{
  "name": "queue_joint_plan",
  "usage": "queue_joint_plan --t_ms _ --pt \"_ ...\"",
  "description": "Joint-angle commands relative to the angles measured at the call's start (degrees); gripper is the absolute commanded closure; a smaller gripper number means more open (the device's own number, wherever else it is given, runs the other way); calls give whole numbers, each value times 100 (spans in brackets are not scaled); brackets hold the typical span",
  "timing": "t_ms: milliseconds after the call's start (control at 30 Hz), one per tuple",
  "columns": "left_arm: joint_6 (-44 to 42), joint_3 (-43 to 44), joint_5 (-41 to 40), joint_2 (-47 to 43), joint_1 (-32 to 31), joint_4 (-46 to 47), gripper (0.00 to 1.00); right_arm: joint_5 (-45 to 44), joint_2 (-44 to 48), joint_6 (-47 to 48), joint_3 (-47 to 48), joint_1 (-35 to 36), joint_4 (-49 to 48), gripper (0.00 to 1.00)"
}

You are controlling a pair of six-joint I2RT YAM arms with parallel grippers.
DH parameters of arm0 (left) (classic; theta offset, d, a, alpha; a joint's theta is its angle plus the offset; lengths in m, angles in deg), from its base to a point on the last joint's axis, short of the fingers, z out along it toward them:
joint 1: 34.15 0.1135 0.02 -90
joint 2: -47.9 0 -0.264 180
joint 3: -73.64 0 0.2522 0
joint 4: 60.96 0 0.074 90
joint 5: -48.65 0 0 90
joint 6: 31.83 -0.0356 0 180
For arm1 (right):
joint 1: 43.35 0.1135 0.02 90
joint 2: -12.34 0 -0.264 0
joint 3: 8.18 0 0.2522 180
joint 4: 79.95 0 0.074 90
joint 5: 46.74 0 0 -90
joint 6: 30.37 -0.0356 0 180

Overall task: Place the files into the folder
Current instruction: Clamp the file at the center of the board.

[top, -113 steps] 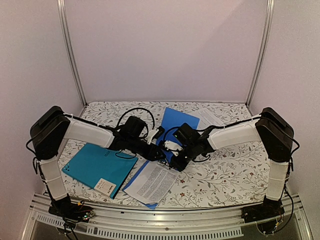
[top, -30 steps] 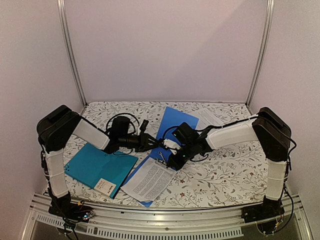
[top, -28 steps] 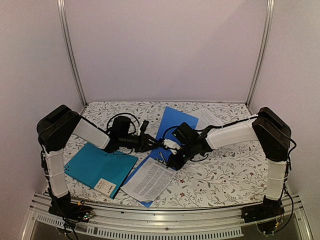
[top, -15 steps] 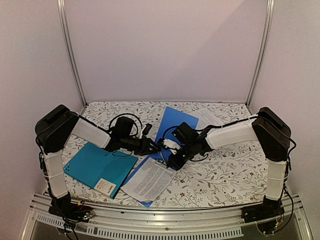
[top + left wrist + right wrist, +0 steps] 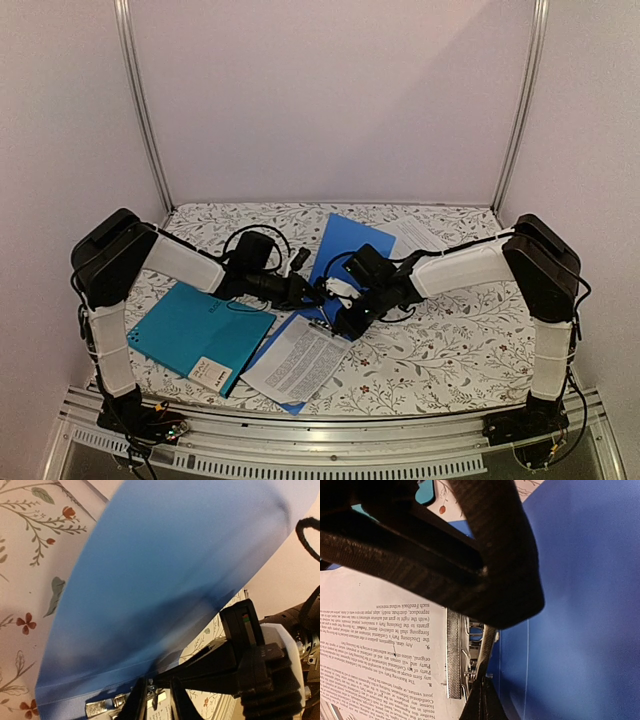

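One floral-print cloth surface (image 5: 450, 340) carries everything. Large teal folder (image 5: 195, 330) lies flat and closed at the left, cover up, nothing on it, well apart from both grippers; looks not yet started on. Plain blue folder (image 5: 352, 243) lies open mid-surface, one flap running away from the arms, the other toward the near edge.

White printed paper sheet (image 5: 295, 362) rests on that near flap, its top edge right against the metal clip (image 5: 453, 655), probably lined up for clamping. Second white printed sheet (image 5: 418, 236) lies far right, just beside the blue flap, untouched.

Both arms lean in low so their tips meet at the clip. Right gripper (image 5: 483, 697): fingers together, tip at the clip; whether anything thin is pinched, cannot tell. Left gripper (image 5: 156, 702): fingers a narrow gap apart over the same clip; clamped or not, cannot tell.

Looks: sheets carry dense black text in numbered paragraphs and lie flat. Teal cover is matte, with a small white label (image 5: 210, 372) at its near corner.
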Motion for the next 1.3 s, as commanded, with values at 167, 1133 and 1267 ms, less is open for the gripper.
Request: queue_joint_plan --t_ms 167,1133,1267 --pt "-38 -34 7 -106 -63 -290 82 -201 -728 52 -385 72 1288 100" --pt "-29 -1076 -1009 -433 -121 -627 100 -271 -815 -296 -464 69 1253 100" --pt "-9 -1359 -1162 -414 -158 -635 100 -281 -831 -332 -471 70 1259 100"
